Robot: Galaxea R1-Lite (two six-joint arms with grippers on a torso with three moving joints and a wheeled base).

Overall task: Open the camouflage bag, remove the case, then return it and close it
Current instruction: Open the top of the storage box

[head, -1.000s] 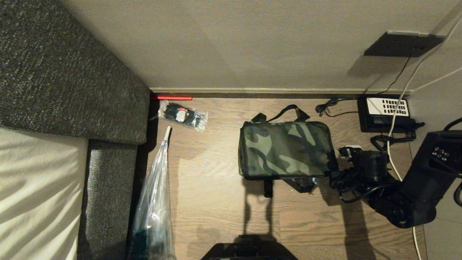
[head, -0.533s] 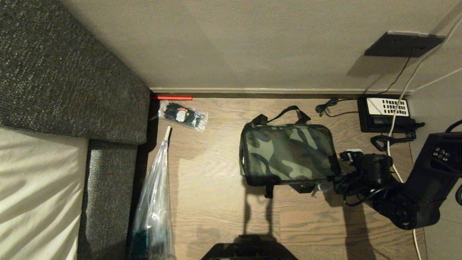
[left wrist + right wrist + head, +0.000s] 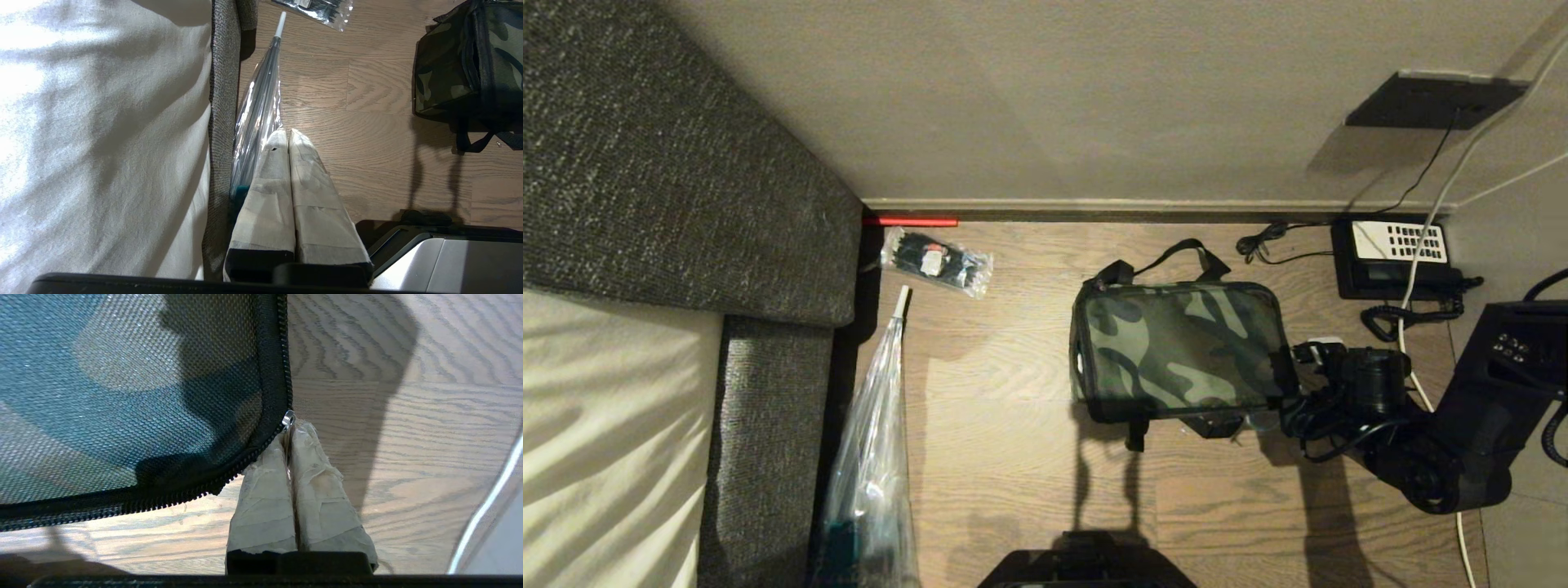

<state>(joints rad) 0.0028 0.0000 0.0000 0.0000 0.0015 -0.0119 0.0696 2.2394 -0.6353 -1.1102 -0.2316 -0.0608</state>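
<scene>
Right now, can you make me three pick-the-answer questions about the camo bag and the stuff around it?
1. Where does the black desk telephone sit?
A. on the sofa
B. on the floor by the wall
C. on top of the bag

2. What colour are the straps of the camouflage bag?
A. black
B. red
C. white

3. What is the right gripper doing?
A. hanging open over the floor
B. holding a cable
C. shut on the zipper pull

Answers: 1 B, it lies at the skirting board right of the bag. 2 A, the looped straps show black in the head view. 3 C, the right wrist view shows taped fingers pinched on the silver pull at the bag's corner.
</scene>
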